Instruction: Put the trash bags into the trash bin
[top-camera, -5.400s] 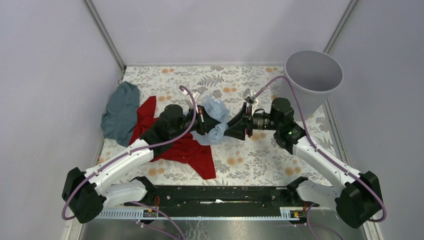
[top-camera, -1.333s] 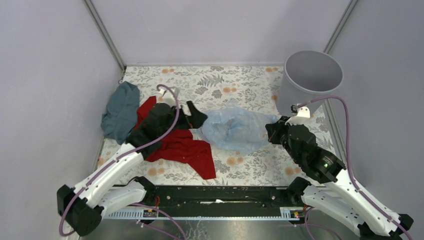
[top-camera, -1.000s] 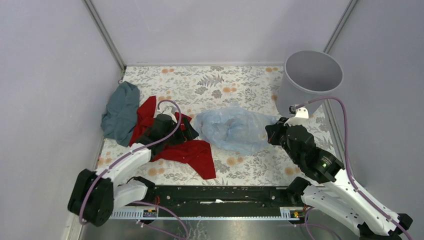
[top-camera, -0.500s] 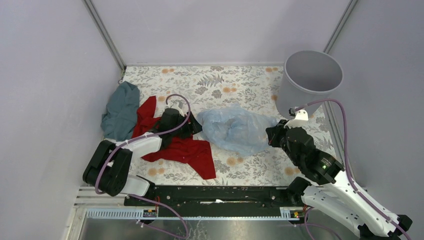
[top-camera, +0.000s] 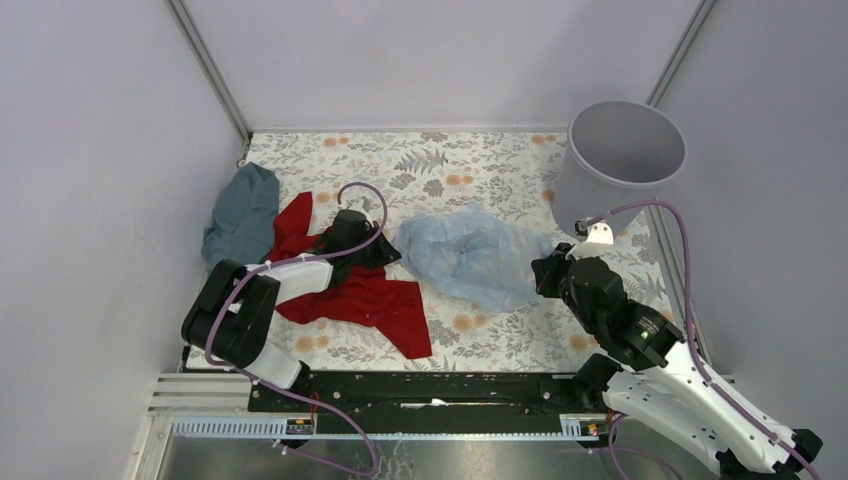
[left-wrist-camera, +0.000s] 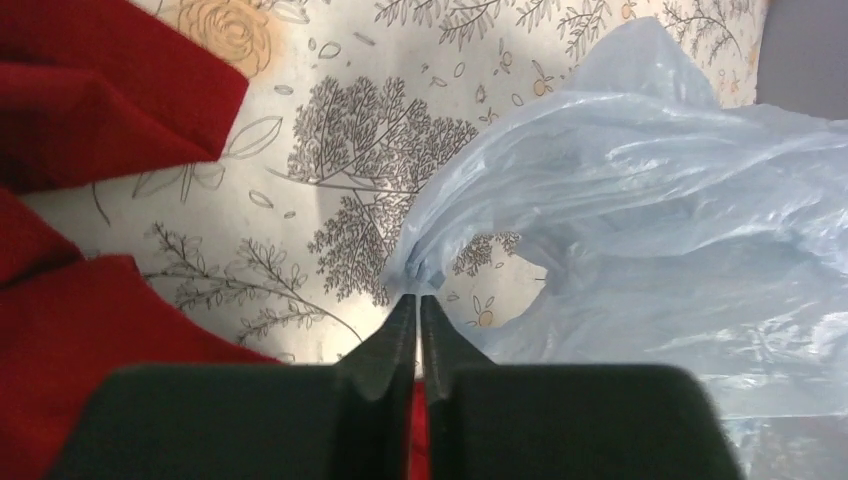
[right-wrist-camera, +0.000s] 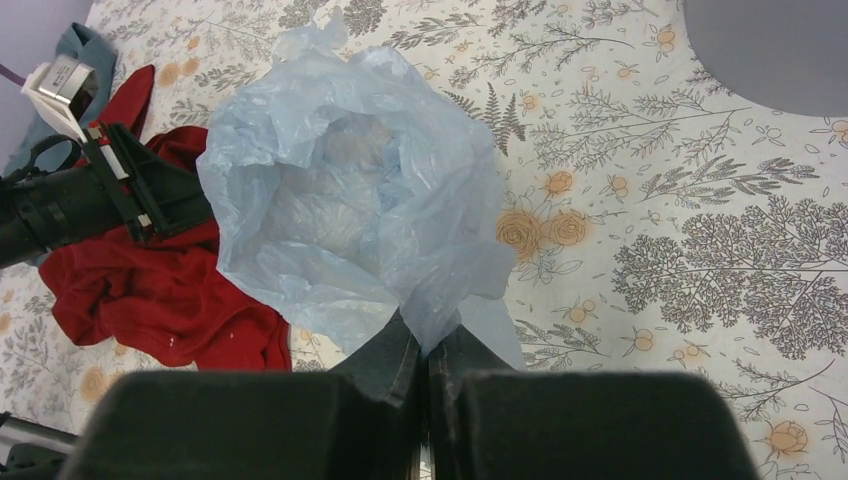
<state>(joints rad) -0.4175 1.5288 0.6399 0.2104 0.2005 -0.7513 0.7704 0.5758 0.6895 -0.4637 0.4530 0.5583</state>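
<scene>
Top external shows 1 bag (top-camera: 470, 255), 1 bin (top-camera: 588, 195), 2 cloths (top-camera: 370, 300).

pulls the trash bag (top-camera: 470, 255) from a tight wad between the arms into a wide, loose spread. draws the right gripper (right-wrist-camera: 428, 345) back to the right, pinched on the bag's right edge. brings the left gripper (left-wrist-camera: 418, 297), gaping over the red cloth (top-camera: 370, 300) a second ago, forward to the bag's left corner and nips it, jaws nearly together. swings the left elbow (top-camera: 232, 318) in from the near-left corner.
</scene>
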